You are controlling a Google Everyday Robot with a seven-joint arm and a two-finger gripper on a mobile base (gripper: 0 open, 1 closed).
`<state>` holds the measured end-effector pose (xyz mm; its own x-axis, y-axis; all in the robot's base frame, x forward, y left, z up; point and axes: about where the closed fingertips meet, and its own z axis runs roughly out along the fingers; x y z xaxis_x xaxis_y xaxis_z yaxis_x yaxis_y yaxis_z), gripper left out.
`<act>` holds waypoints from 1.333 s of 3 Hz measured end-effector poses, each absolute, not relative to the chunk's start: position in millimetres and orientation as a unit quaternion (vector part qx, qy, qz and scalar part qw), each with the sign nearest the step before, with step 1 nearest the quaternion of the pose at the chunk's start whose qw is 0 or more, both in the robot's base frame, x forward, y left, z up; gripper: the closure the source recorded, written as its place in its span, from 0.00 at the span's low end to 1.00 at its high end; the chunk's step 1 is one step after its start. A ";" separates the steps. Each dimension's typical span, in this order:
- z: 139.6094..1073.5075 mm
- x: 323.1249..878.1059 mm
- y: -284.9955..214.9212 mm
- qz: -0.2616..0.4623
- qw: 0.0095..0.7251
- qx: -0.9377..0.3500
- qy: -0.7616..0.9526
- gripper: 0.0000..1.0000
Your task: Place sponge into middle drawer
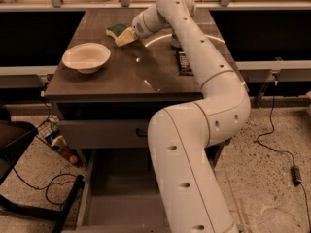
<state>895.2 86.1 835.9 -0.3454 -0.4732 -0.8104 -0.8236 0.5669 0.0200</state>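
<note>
The sponge (115,30), green on top with a yellow body, lies at the far left part of the tabletop (121,76). My gripper (127,36) reaches across the table and sits right against the sponge's near right side, low over the surface. Whether it holds the sponge I cannot tell. The middle drawer (109,198) stands pulled out low at the front of the cabinet, showing its grey floor and side walls; my arm covers its right part.
A white bowl (86,57) stands on the table's left side. A dark snack bar (183,62) lies right of centre, beside my arm. A closed drawer front with a dark handle (97,133) is under the tabletop. Cables and a black chair base (29,198) lie on the floor at left.
</note>
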 end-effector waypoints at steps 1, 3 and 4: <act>832.2 895.2 89.2 0.221 0.396 -0.411 0.791 0.65; 831.5 895.0 90.9 0.221 0.395 -0.412 0.791 1.00; 832.1 894.7 90.9 0.221 0.395 -0.412 0.791 1.00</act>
<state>894.7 90.9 832.1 -0.3487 -0.4765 -0.8071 -0.8264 0.5625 0.0249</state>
